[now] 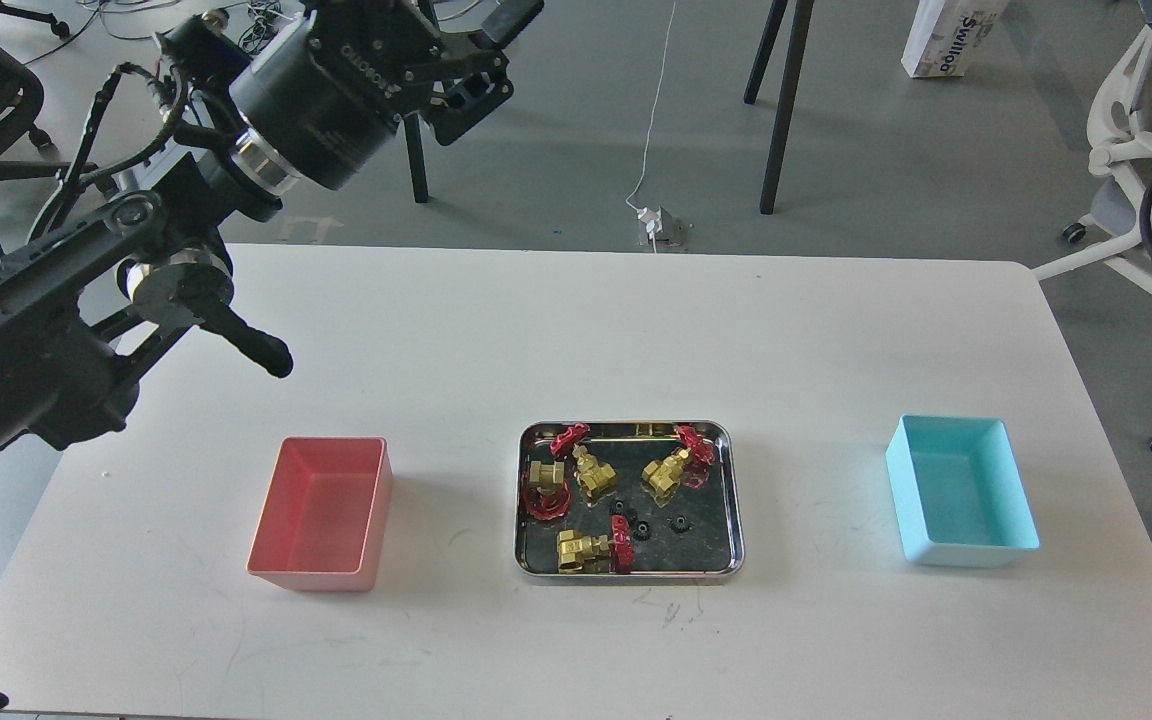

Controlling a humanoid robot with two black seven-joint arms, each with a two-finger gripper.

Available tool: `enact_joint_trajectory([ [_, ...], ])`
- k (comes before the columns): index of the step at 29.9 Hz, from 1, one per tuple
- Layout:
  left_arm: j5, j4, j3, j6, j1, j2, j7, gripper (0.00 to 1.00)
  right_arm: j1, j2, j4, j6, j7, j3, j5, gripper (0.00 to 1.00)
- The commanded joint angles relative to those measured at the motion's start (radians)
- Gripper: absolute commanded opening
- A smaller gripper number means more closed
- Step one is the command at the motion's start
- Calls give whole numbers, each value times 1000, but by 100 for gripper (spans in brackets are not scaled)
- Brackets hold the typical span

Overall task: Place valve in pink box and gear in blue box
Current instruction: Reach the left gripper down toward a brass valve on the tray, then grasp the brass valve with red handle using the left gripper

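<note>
Four valves (586,473) and the gears (679,522) sit in steel tray (736,500); left gripper (471,60) raised, jaw opening unclear, nothing visibly held.

White table (576,330), pink box (321,515), steel tray (736,500), blue box (961,490)

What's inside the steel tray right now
The steel tray holds four brass valves with red handwheels and three small black gears. Anything lying underneath the valves is hidden.
</note>
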Motion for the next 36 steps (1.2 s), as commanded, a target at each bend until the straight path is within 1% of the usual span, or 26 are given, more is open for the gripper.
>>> enact_joint_trajectory([
  [1, 57, -23, 538, 131, -414, 18, 0, 100, 17, -19, -16, -15, -8, -1, -2, 100],
  [2, 76, -18, 672, 167, -511, -10, 0, 100, 21, -23, -17, -19, -11, -2, -2, 100],
  [3, 100, -12, 810, 207, -609, -69, 0, 100, 24, -28, -19, -24, -15, -1, -2, 100],
  [5, 151, 14, 1043, 289, -755, -218, 0, 100, 26, -31, -28, -35, -20, -1, -2, 100],
  [6, 175, 26, 1160, 335, -808, -295, 0, 100, 27, -31, -31, -41, -20, -1, -2, 100],
  [8, 215, 44, 1364, 435, -862, -430, 0, 100, 27, -31, -39, -45, -20, -1, -2, 100],
  [10, 242, 75, 1531, 538, -862, -564, 0, 100, 24, -34, -46, -48, -20, -4, -2, 100],
  [11, 246, 96, 1605, 588, -859, -564, 0, 100, 21, -42, -47, -48, -20, -4, -2, 100],
  [13, 246, 118, 1697, 652, -833, -564, 0, 99, 18, -60, -47, -50, -20, -9, 0, 100],
  [14, 246, 120, 1722, 670, -807, -564, 0, 99, 18, -63, -47, -50, -20, -9, 0, 100],
  [16, 245, 133, 1730, 692, -756, -564, 0, 99, 20, -63, -47, -51, -23, -10, 0, 100],
  [19, 248, 173, 1741, 693, -698, -564, 0, 99, 32, -63, -39, -51, -52, -10, 3, 100],
  [21, 249, 176, 1747, 695, -670, -564, 0, 99, 52, -57, -31, -55, -83, -10, 6, 100],
  [25, 274, 176, 1762, 718, -624, -564, 0, 99, 102, -49, -31, -113, -181, -35, 2, 100],
  [26, 283, 176, 1762, 731, -615, -564, 0, 98, 116, -45, -31, -125, -202, -41, 0, 100],
  [27, 286, 176, 1764, 742, -607, -564, 0, 98, 124, -37, -30, -133, -213, -45, 0, 100],
  [31, 300, 176, 1771, 776, -551, -564, 0, 98, 133, 1, -30, -142, -218, -58, 0, 100],
  [36, 305, 187, 1773, 827, -500, -564, 0, 98, 130, 3, -31, -143, -218, -61, 0, 100],
])
